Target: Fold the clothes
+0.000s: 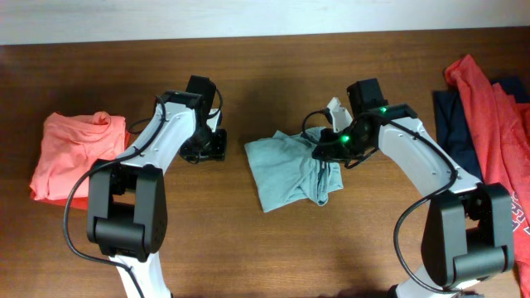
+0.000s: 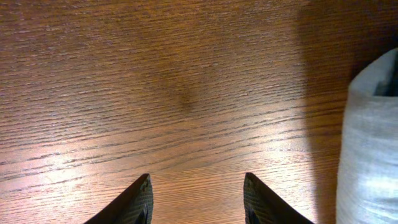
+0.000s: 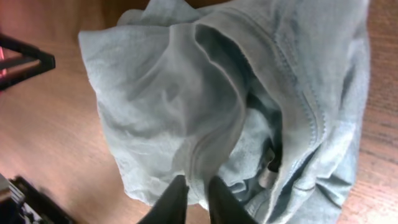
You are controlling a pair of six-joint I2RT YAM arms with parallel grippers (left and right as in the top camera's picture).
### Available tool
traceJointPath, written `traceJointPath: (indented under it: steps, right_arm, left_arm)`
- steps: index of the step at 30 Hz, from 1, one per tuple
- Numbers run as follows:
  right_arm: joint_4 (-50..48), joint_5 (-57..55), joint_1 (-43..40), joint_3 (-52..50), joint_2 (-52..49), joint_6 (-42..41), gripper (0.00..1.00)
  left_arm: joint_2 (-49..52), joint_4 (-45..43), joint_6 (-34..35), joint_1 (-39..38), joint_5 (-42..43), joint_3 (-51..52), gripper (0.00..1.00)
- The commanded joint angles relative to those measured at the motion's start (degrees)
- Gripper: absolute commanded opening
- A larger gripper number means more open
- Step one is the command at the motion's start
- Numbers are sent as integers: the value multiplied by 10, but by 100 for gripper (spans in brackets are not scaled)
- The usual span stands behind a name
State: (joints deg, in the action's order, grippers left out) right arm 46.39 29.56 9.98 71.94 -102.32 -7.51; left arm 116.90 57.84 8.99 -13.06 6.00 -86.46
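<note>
Four shirts lie on the table (image 1: 248,240): one grey-blue shirt (image 1: 281,170) in the middle, one orange shirt (image 1: 74,153) at the left, and one red shirt (image 1: 497,116) and one navy shirt (image 1: 454,124) at the right. The left gripper (image 2: 198,176) is wide open over bare wood and holds nothing. The right gripper (image 3: 196,182) is almost closed, above the grey-blue shirt.

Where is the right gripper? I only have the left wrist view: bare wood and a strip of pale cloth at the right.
Observer: The right wrist view shows the right gripper slightly open above the crumpled pale grey-blue cotton T-shirt.
Operator: Any other clothes around?
Observer: Overhead shows a coral-orange T-shirt lying at the far left, and a red T-shirt partly over a navy one at the far right.
</note>
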Motion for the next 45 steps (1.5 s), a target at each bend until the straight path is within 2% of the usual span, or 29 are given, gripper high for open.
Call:
traceJointPath:
  steps: [1, 8, 12, 14, 16, 18, 30, 45]
  right_arm:
    - [2, -5, 11, 3, 4, 18, 24]
    - [46, -95, 16, 3, 4, 18, 24]
    - [93, -97, 16, 3, 4, 66, 25]
    - [112, -97, 16, 3, 4, 89, 28]
    - [122, -97, 16, 3, 4, 104, 38]
    - [127, -96, 16, 3, 4, 113, 40]
    - [101, -73, 29, -17, -16, 118, 41]
    - [62, -74, 67, -19, -39, 118, 41]
  left_arm:
    - [5, 1, -9, 1, 7, 3, 47]
    - [5, -1, -10, 0, 66, 3, 46]
    - [5, -1, -41, -10, 99, 3, 46]
    - [4, -1, -46, -18, 116, 3, 46]
    - [4, -1, -46, -32, 130, 3, 46]
    - [4, -1, -46, -46, 143, 3, 46]
    - [4, -6, -34, -107, 117, 3, 47]
    - [5, -71, -13, -136, 77, 27, 47]
